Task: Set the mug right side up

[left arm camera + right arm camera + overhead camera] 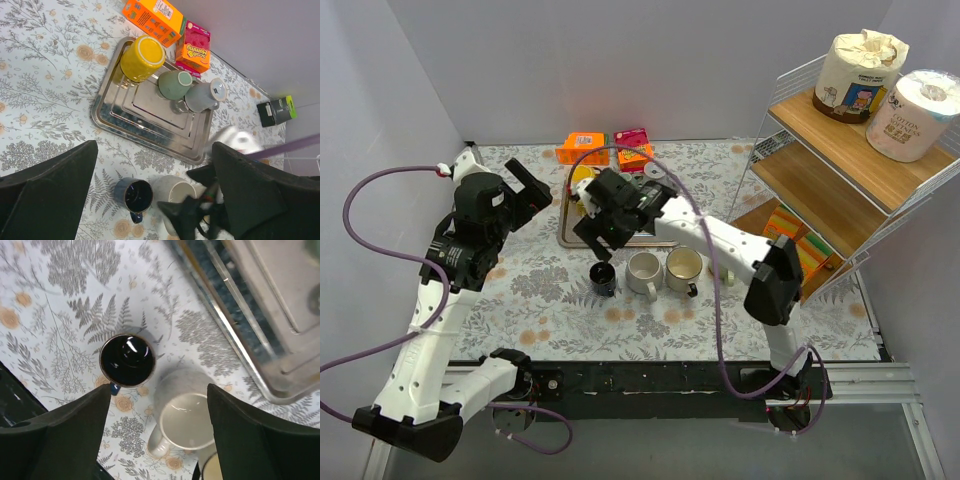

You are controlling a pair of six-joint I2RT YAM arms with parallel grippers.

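Left gripper (532, 188) off to the side, jaws wide, nothing in them. Dark mug (126, 360) stands mouth-up on the bench (520, 295), just beside a cream mug (186, 426). Right gripper (159, 390) hovers above, jaws spread, apparently clear of it (fingertips hidden). Danger: a sideways pull-out clips the rim and topples it.

"Scrub Mommy" on pink box (193, 48), "COTTON" on white paper roll (914, 116)

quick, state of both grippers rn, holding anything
left gripper: open, holding nothing
right gripper: open, holding nothing
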